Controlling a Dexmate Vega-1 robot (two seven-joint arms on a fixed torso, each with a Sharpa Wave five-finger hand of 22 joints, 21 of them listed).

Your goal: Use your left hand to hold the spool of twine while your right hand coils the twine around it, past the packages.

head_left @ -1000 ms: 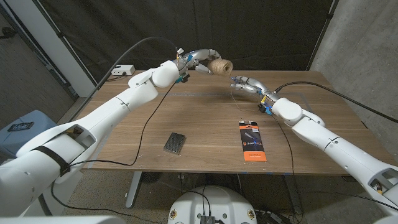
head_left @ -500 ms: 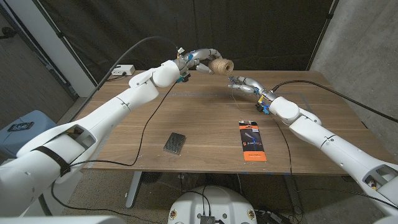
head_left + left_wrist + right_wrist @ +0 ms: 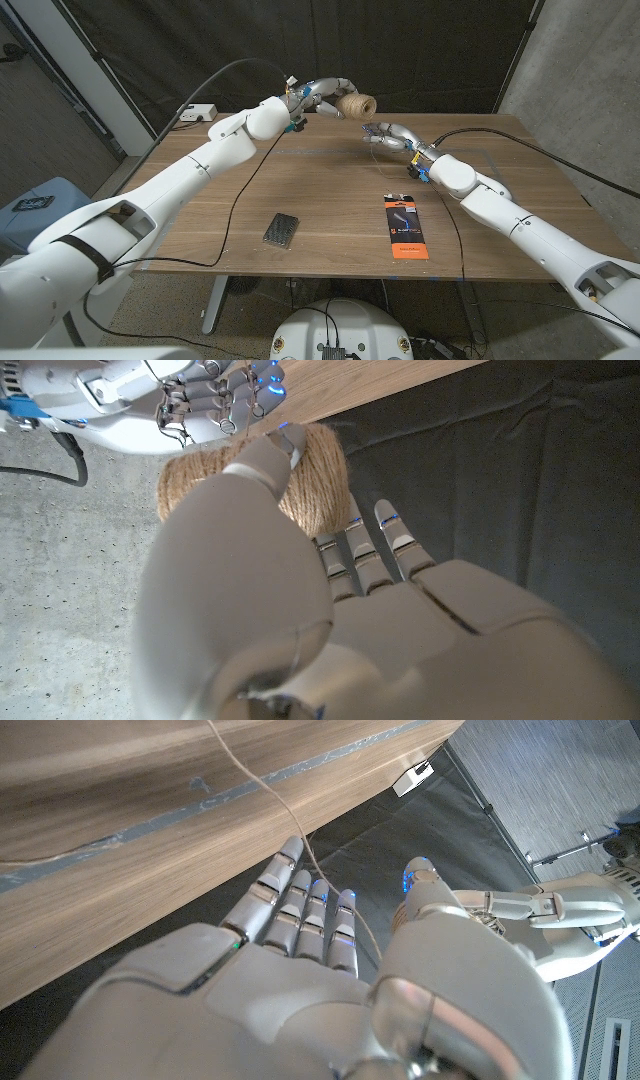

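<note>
Hovering above the desk's far edge, the spool [image 3: 353, 105], gripped end-on in the left hand [image 3: 325, 93], thumb pressed over the wound twine in the left wrist view, other fingers visible straight beside it. Long axis roughly level, pointing out toward the robot's right and a little toward the near side, open end facing the other hand. Just beside it and slightly lower, the right hand [image 3: 385, 133], plainly the nearer of the two to the loose strand. Fingers straight and close together in the right wrist view, thumb raised apart; twine [image 3: 290, 815] running down past the fingertips, but whether pinched or merely draped over them, cannot tell. Judged from this: next pass calls for a sweep up and around the spool's barrel, across its axis, with the spool lying up and to the left of the right hand.

Further out, on the desk [image 3: 330, 190], thin strand trailing near the right wrist. Orange-and-black package [image 3: 403, 227] lying flat on the near side, below the right forearm; small dark package [image 3: 281, 229] flat, well apart toward the left. Both well clear of the spool, nothing between the two hands. Black cables draped across the desk from each arm, possible snag for slack twine. White box [image 3: 197, 113] at the far left corner.
</note>
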